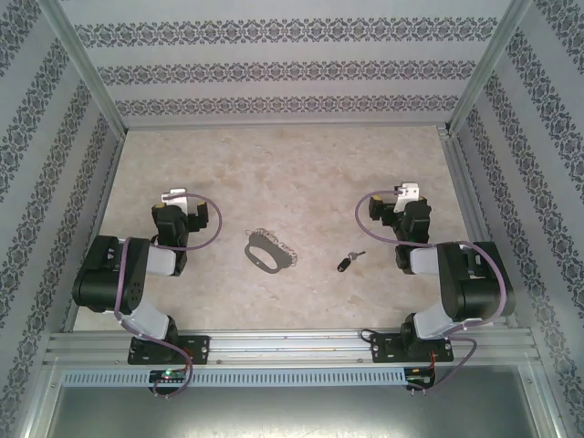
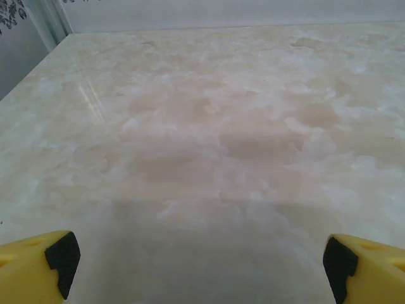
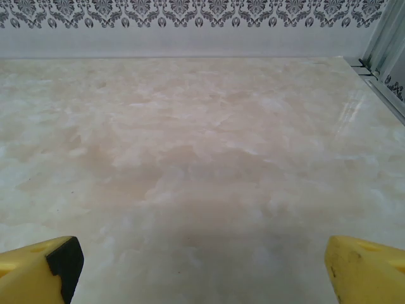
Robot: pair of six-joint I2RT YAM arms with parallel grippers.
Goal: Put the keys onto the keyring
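The keyring (image 1: 269,253), a grey oval loop with a jagged silvery chain along its far side, lies flat on the marble table near the middle front. The keys (image 1: 348,261), one small black-headed key with a short silver blade, lie to its right, apart from it. My left gripper (image 1: 173,196) sits folded back at the left, well clear of the keyring. My right gripper (image 1: 406,192) sits folded back at the right, behind the key. In the wrist views both the left gripper (image 2: 201,266) and the right gripper (image 3: 202,269) stand open, yellow fingers (image 2: 38,266) (image 3: 364,269) wide apart over bare table.
Patterned walls with metal frame posts (image 1: 87,68) enclose the table on three sides. An aluminium rail (image 1: 292,347) carrying the arm bases runs along the near edge. Bare marble table (image 1: 292,173) stretches behind the two things.
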